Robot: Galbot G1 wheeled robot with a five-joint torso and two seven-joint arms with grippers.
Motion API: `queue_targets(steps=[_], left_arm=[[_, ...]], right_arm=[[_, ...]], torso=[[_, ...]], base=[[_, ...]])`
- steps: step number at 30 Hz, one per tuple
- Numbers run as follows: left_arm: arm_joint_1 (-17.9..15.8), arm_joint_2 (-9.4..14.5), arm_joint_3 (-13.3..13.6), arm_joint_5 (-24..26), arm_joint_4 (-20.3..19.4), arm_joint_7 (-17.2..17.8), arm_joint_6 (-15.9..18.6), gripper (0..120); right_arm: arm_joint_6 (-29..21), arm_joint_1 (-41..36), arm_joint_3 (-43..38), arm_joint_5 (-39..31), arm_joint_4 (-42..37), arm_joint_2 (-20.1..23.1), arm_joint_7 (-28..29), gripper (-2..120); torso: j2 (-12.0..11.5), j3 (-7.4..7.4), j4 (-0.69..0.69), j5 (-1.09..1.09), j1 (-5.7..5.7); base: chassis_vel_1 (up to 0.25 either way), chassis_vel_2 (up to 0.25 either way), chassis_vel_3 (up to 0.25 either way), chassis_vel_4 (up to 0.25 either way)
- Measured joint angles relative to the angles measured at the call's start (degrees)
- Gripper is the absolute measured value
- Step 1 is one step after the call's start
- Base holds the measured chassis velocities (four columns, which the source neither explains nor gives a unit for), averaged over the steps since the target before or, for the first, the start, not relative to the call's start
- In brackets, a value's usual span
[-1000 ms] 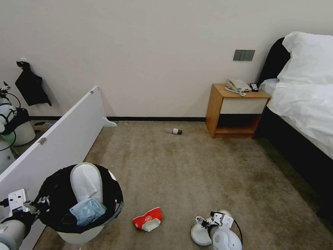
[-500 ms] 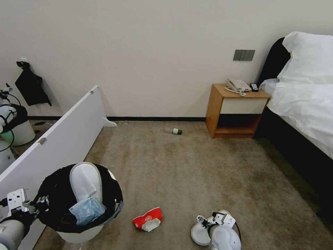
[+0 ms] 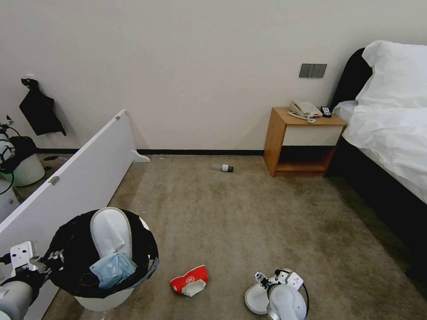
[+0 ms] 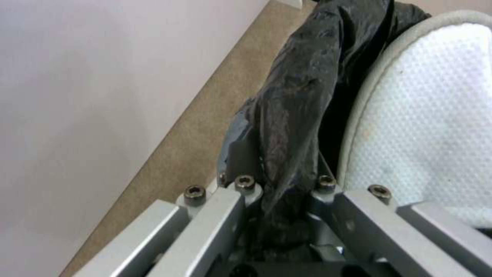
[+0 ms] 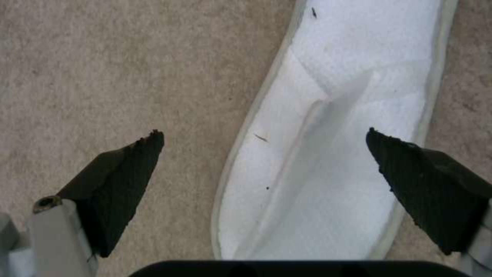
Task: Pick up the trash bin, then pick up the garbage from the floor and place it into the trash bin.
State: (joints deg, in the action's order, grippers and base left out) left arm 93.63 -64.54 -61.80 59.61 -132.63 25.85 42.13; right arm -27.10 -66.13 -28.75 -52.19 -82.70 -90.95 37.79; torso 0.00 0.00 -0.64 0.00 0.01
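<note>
Our right gripper (image 5: 264, 134) hangs spread wide over a white slipper (image 5: 328, 154); our left gripper (image 4: 282, 188) clamps the trash bin (image 3: 106, 300) rim

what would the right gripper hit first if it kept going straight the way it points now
Most likely the white slipper on the carpet: the right gripper points down at it, open, fingers straddling it.
</note>
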Motion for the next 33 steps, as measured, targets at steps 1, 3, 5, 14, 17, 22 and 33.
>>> queue_targets(steps=[1, 3, 5, 14, 17, 22, 33], left_arm=[[0.0, 0.0, 0.0, 0.0, 0.0, 0.0, 0.0, 4], [-0.04, 0.03, 0.01, 0.0, 0.07, 0.0, 0.0, 4], [-0.2, 0.11, 0.03, 0.0, 0.23, 0.0, 0.0, 4], [-0.62, 0.39, 0.24, 0.07, 0.59, 0.0, 0.0, 4], [-0.64, 0.4, 0.24, 0.11, 0.59, 0.01, 0.0, 4], [-0.56, 0.41, 0.24, 0.15, 0.48, 0.02, 0.0, 4], [-0.37, 0.36, 0.18, 0.19, -0.04, 0.07, 0.0, 4]], right_arm=[[0.0, 0.0, 0.0, 0.0, 0.0, 0.0, 0.0, 100], [0.02, 0.05, 0.0, 0.02, 0.09, -0.01, 0.03, 100], [0.06, 0.14, 0.0, 0.08, 0.25, 0.0, 0.06, 100], [0.16, 0.67, -0.37, -0.13, 0.38, 0.28, 0.94, 73], [0.22, 0.72, -0.43, -0.13, 0.41, 0.37, 0.98, 62], [0.24, 0.92, -0.81, -0.25, 0.47, 0.49, 1.25, 44], [0.11, 0.66, -1.64, -0.51, 0.74, 0.88, 1.65, 3]], torso=[[0.0, 0.0, 0.0, 0.0, 0.0], [0.0, 0.0, 0.0, 0.0, 0.0], [0.0, 0.0, 0.0, 0.0, 0.0], [0.0, 0.0, 0.0, 0.0, 0.0], [0.0, 0.0, 0.0, 0.0, 0.0], [0.0, 0.0, 0.0, 0.0, 0.0], [0.0, 0.0, 0.0, 0.0, 0.0]], base=[[0.0, 0.0, 0.0, 0.0], [0.0, 0.0, 0.0, 0.0], [0.0, 0.0, 0.0, 0.0], [0.0, 0.0, 0.0, 0.0], [0.0, 0.0, 0.0, 0.0], [0.0, 0.0, 0.0, 0.0], [0.0, 0.0, 0.0, 0.0]])
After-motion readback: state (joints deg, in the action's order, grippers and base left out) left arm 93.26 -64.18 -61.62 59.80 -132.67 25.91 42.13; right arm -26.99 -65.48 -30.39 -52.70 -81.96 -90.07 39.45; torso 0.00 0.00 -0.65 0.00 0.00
